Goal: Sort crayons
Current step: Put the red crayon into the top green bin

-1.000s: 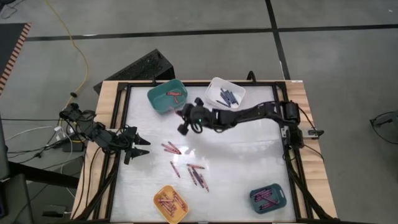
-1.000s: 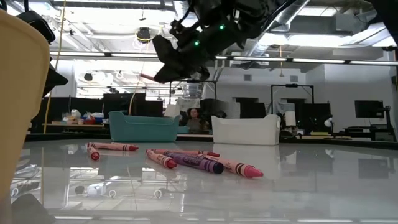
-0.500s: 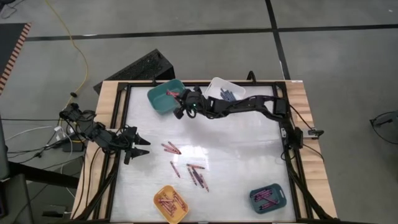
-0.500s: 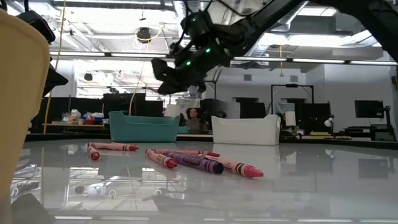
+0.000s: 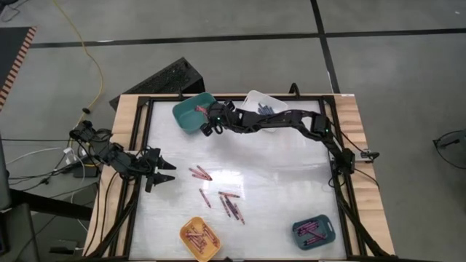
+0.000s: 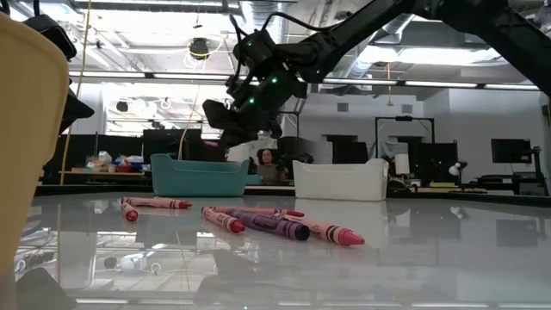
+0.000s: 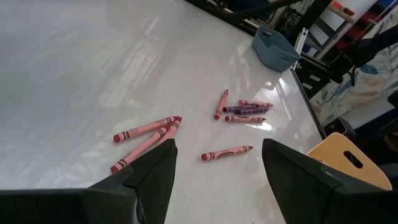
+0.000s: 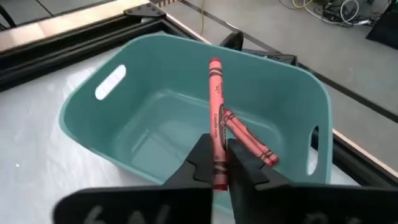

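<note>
My right gripper point(image 5: 210, 116) hangs over the teal bin point(image 5: 191, 111) at the table's far left, shut on a pink-red crayon point(image 8: 215, 106). Another red crayon point(image 8: 250, 139) lies on the floor of the teal bin point(image 8: 155, 124). Loose crayons lie flat mid-table in two groups point(image 5: 200, 173) point(image 5: 229, 205), and show again in the left wrist view point(image 7: 146, 132) point(image 7: 244, 111). My left gripper point(image 5: 166, 172) waits open at the table's left edge, short of the crayons. My right gripper pinches the crayon's near end point(image 8: 217, 168) between its two fingers. They come slanting down from the table's right, and the crayon runs along them, sticking out forward. It is lifted clear, with its tip point(image 8: 214, 62) over the teal bin.
A white bin point(image 5: 263, 108) with dark crayons stands at the far edge, right of the teal one. A yellow bin point(image 5: 200, 238) and a blue-grey bin point(image 5: 314, 231), both holding crayons, sit along the near edge. A person point(image 6: 268, 164) sits in the room behind.
My right gripper has carried the crayon from beside the teal bin toward the table's far left and a little down. It now hangs over the bin, tipped further forward. The crayon stays between its fingers.
</note>
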Available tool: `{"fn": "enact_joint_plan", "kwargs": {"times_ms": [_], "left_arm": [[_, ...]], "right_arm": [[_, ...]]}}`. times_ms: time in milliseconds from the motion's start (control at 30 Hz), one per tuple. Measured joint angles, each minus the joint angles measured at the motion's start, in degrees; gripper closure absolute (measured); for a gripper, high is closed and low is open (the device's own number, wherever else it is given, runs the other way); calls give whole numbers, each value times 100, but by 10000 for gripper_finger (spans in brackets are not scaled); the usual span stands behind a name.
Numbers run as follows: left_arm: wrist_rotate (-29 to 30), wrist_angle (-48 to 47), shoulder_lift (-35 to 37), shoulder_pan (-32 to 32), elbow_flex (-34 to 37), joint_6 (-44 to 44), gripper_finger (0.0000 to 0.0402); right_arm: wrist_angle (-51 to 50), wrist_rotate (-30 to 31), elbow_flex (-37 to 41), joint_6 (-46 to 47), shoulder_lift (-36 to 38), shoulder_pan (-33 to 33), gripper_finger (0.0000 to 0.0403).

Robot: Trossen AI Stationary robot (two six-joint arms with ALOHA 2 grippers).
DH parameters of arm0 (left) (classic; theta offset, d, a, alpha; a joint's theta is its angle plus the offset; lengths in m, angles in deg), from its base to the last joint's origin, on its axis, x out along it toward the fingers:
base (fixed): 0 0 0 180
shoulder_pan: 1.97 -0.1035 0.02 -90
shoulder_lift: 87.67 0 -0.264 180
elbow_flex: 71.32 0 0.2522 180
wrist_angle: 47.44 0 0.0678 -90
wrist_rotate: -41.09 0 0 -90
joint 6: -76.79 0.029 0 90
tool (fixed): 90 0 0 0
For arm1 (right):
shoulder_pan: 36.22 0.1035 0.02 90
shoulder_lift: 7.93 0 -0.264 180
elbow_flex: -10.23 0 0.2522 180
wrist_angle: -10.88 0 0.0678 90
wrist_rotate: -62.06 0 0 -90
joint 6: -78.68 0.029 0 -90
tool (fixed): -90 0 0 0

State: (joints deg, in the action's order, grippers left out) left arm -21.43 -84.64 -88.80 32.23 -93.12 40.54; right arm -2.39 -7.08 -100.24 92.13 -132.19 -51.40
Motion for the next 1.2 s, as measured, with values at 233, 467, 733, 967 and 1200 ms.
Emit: {"fn": "enact_joint_plan", "kwargs": {"times_ms": [233,467,733,967,1200], "left_arm": [[-1,0,1,0,0,0,174],[3,0,1,0,0,0,174],[-4,0,2,0,0,0,174],[-6,2,2,0,0,0,174],[3,2,0,0,0,0,174]], "right_arm": [[-22,-141,0,3,1,-110,309],[-203,-1421,11,-489,395,16,295],[-1328,-2144,4,-794,915,834,295],[-1650,-727,96,-596,684,1816,296],[-848,434,140,-588,-76,2318,296]]}}
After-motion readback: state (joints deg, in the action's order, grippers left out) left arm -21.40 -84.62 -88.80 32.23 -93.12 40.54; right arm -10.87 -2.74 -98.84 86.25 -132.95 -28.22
